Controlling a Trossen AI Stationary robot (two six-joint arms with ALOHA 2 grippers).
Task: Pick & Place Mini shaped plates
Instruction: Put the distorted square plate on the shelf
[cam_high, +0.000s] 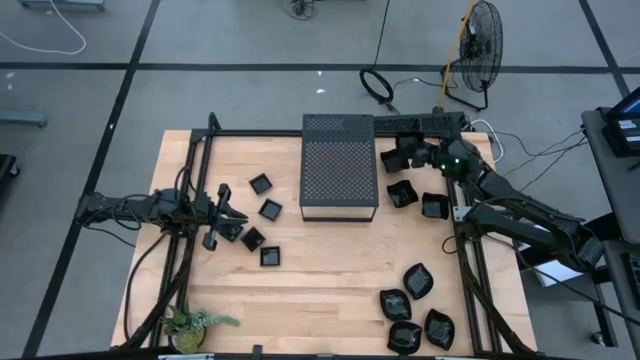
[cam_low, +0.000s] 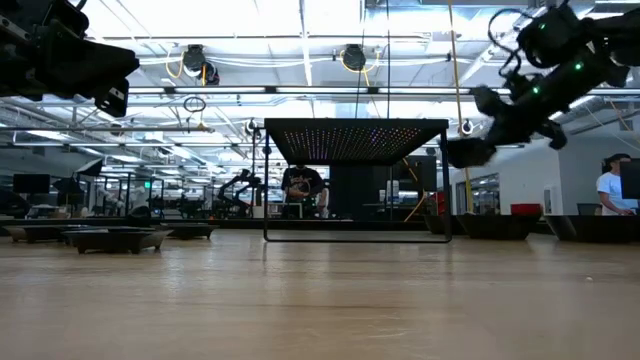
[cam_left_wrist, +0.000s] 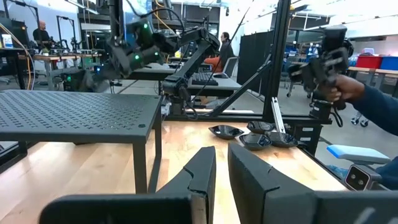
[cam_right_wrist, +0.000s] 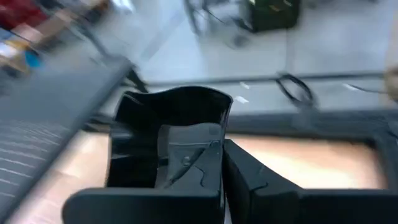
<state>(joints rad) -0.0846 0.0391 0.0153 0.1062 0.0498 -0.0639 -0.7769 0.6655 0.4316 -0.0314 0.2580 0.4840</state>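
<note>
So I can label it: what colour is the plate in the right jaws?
Black, glossy; the plate shows best in the right wrist view.

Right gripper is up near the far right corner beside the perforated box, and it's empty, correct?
Not empty. The right wrist view shows the right gripper shut on a mini black plate, held on edge between its fingers. The rest stands: in the high view it is near the table's far right corner, right of the perforated box.

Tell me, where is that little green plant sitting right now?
In the high view, the small green plant stands at the wooden table's near left corner, by the front edge, well below the left gripper and the nearby small square black plates.
</note>
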